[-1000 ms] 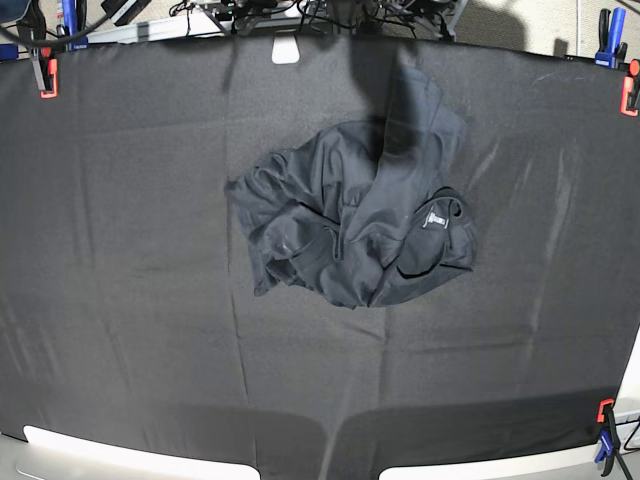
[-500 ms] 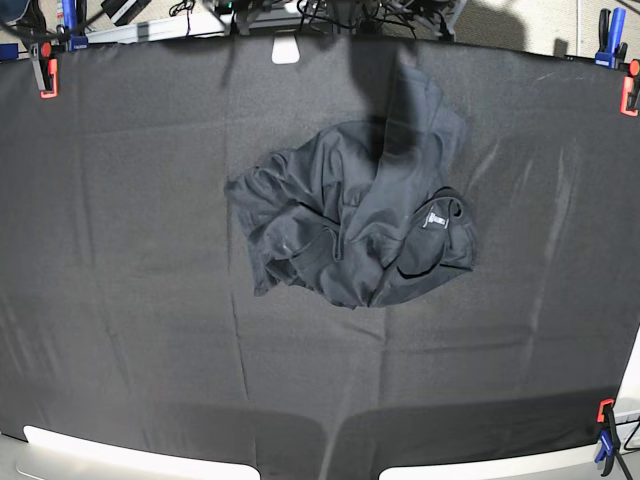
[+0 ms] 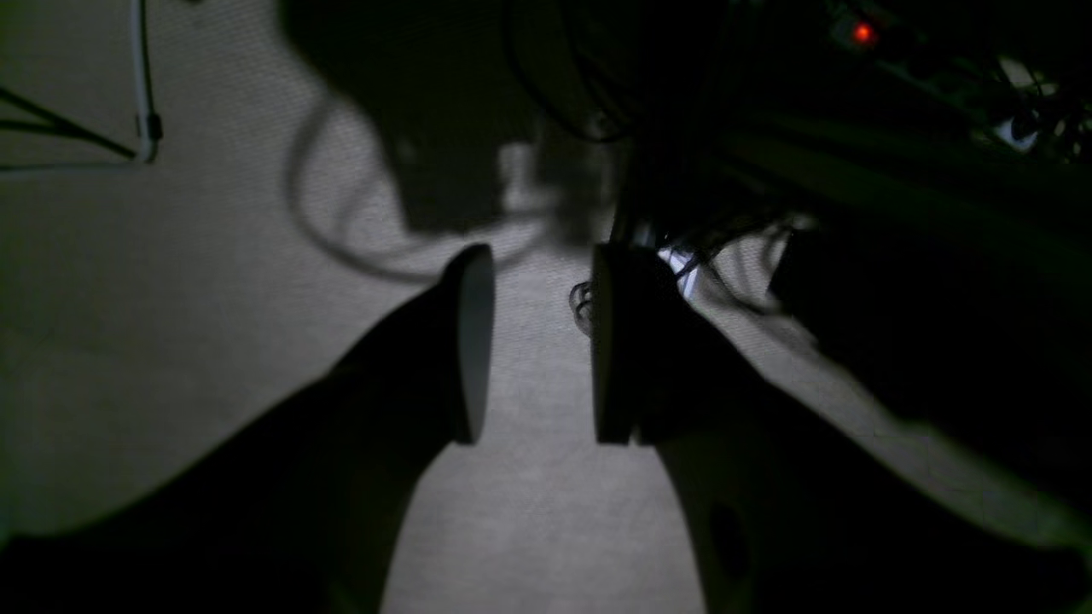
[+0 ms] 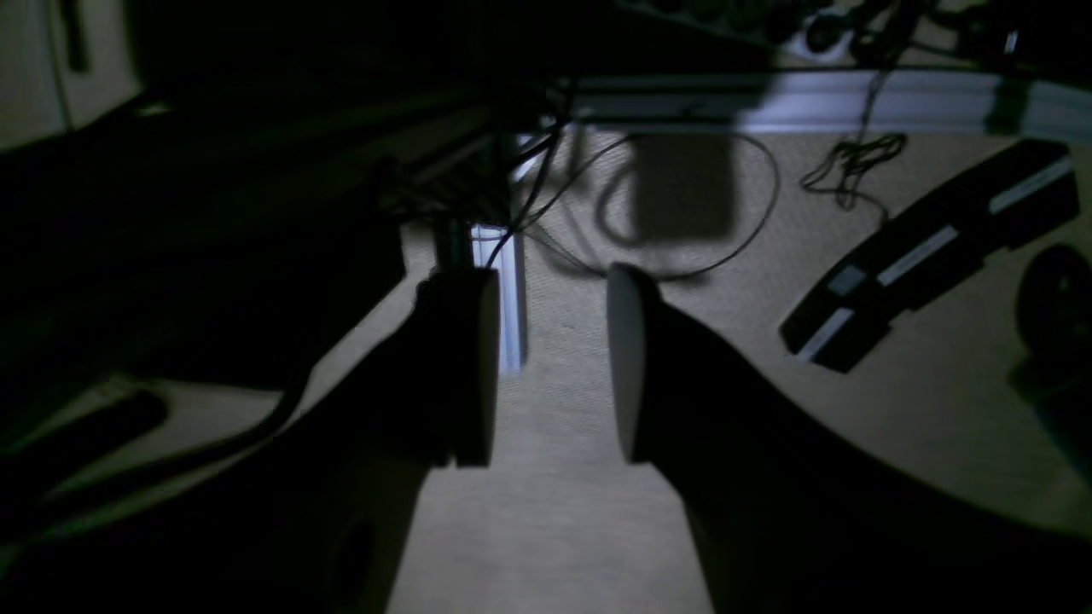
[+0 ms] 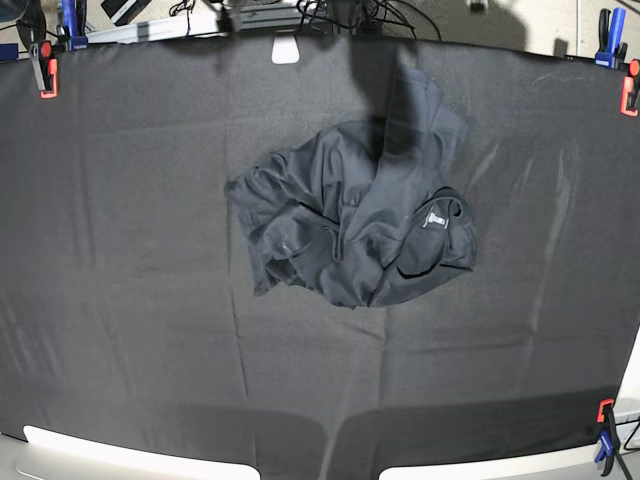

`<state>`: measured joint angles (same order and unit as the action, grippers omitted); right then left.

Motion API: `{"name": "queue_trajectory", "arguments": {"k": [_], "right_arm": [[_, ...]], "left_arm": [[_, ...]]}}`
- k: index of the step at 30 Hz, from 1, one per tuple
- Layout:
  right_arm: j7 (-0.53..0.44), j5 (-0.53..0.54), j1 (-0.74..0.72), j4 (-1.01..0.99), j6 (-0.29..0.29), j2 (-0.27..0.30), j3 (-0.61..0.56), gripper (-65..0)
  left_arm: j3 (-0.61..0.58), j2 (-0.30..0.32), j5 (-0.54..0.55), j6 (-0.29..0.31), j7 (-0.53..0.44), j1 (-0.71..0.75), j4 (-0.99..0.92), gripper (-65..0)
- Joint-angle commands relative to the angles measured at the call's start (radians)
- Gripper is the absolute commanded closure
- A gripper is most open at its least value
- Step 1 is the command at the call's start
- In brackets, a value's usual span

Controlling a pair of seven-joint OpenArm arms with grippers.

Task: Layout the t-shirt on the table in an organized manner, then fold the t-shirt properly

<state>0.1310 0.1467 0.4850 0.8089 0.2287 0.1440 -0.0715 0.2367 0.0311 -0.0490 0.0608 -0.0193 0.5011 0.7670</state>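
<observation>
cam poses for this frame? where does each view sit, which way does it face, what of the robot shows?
Base: high over the table, looking down at the crumpled t-shirt; only the gripper tips show, at the top edge.
Left wrist: behind the left hand, facing carpet and cables; both fingers show, open and empty.
Right wrist: behind the right hand, facing carpet, cables and a rail; fingers open and empty.
Shared: both wrist views see carpet and cables, neither the shirt.

The t-shirt (image 5: 355,225) lies crumpled in a heap near the middle of the counter (image 5: 120,300). Its white neck label (image 5: 435,219) shows on the right side of the heap. Red-orange clamps (image 5: 46,78) hold the counter's corners.
</observation>
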Motion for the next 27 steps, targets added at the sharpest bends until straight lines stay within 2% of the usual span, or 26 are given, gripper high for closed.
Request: {"name": "queue_trajectory", "arguments": {"k": [1, 4, 10, 16, 19, 23, 27], "right_arm": [[0.012, 0.021, 0.048, 0.05, 0.006, 0.019, -0.003, -21.0], [0.012, 0.053, 0.158, 0.204, 0.006, 0.072, -0.022, -21.0], [0.012, 0.143, 0.364, 0.511, 0.007, 0.218, -0.09, -21.0], [0.011, 0.145, 0.568, 0.839, 0.007, 0.357, -0.092, -21.0], [0.011, 0.145, 0.651, 0.996, 0.007, 0.417, -0.092, -21.0], [0.018, 0.086, 0.716, 1.175, 0.007, 0.447, -0.092, -21.0], [0.05, 0.027, 0.728, 1.312, 0.006, 0.446, -0.092, -21.0]], "left_arm": [[-0.016, 0.018, 0.025, -0.001, -0.007, 0.051, 0.058, -17.0], [-0.069, 0.06, 0.078, -0.001, -0.017, 0.173, 0.217, -17.0], [-0.095, 0.126, 0.077, -0.002, -0.018, 0.356, 0.53, -17.0], [-0.095, 0.22, 0.077, -0.002, 0.106, 0.472, 0.834, -17.0], [-0.093, 0.269, 0.076, -0.014, 0.117, 0.512, 0.962, -17.0], [-0.093, 0.305, 0.068, -0.061, 0.143, 0.53, 1.107, -17.0], [-0.093, 0.305, -0.066, -0.061, 0.169, 0.529, 1.234, -17.0]]}}
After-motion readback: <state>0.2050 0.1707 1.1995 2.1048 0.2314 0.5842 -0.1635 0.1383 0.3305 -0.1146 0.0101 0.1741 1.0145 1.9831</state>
